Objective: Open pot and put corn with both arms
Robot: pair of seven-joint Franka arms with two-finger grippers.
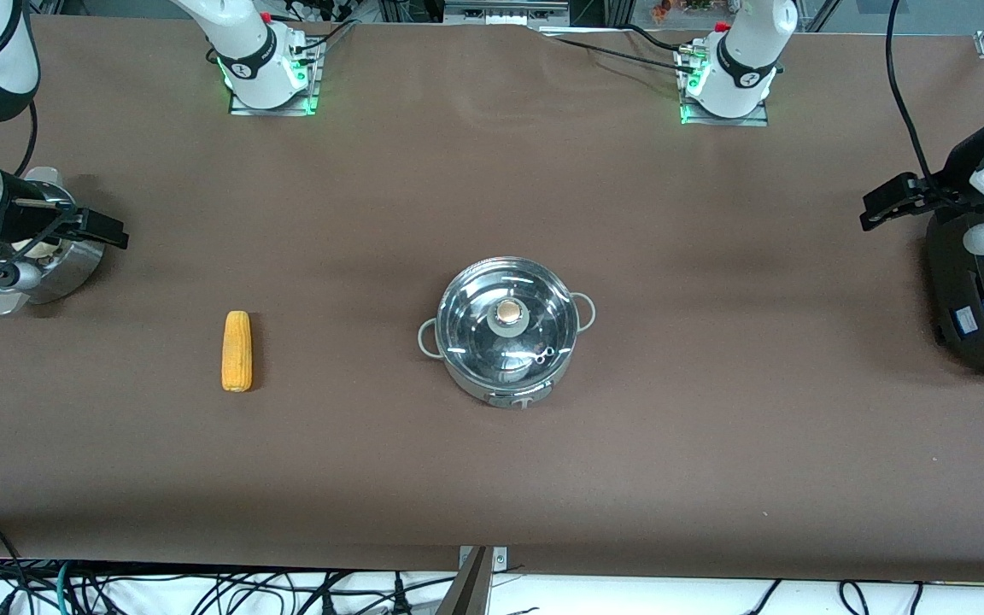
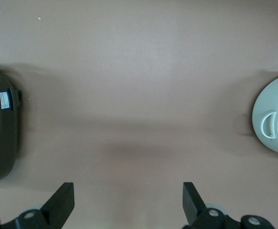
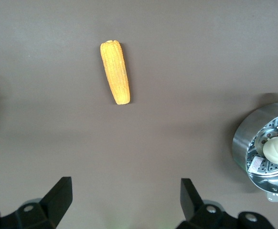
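The right gripper (image 3: 122, 202), jaws spread and empty, hangs over bare table beside the steamer basket (image 1: 65, 265); the corn (image 1: 237, 350) lies on the table ahead of its jaws. The pot (image 1: 507, 329), lid on, sits mid-table. The left gripper (image 1: 889, 201), jaws spread, hovers beside the black cooker (image 1: 970, 299). Best approach: centre the left jaws over the lid knob (image 1: 508, 312) before closing.

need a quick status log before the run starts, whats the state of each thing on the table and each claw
pot: lid on, upright, mid table
lid: closed on the pot, untouched
corn: lying flat on the table, toward the right arm's end, not held
steamer basket: uncovered, bun inside
black cooker: at the left arm's end
left claw: open, empty, over bare table
right claw: open, empty, over bare table
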